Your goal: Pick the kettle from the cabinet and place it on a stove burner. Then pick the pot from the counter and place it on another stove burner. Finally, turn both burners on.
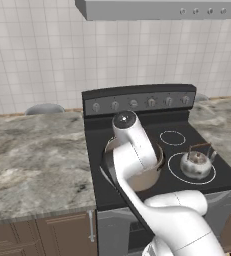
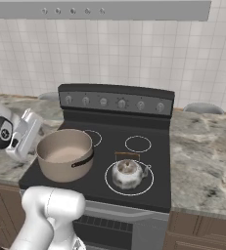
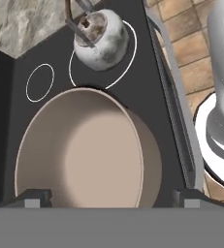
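Note:
The beige pot (image 2: 65, 154) sits on the front left burner of the black stove (image 2: 115, 119). The small silver kettle (image 2: 127, 174) stands upright on the front right burner, inside its white ring. My gripper (image 3: 111, 198) hangs just above the pot's left rim, and its white hand (image 2: 25, 133) is at the pot's left side. Its two fingertips (image 3: 33, 198) are spread wide, and the pot (image 3: 79, 150) lies below and between them. The kettle (image 3: 101, 38) is beyond the pot. My arm covers most of the pot (image 1: 148, 176), with the kettle (image 1: 195, 164) to its right. The cabinet is in view.
A row of grey knobs (image 2: 122, 103) runs along the stove's raised back panel. Two rear burner rings (image 2: 138, 143) are bare. Marble counter (image 1: 37, 155) flanks the stove on both sides, and a grey domed object (image 2: 202, 107) sits at the back right. A hood (image 1: 162, 9) hangs overhead.

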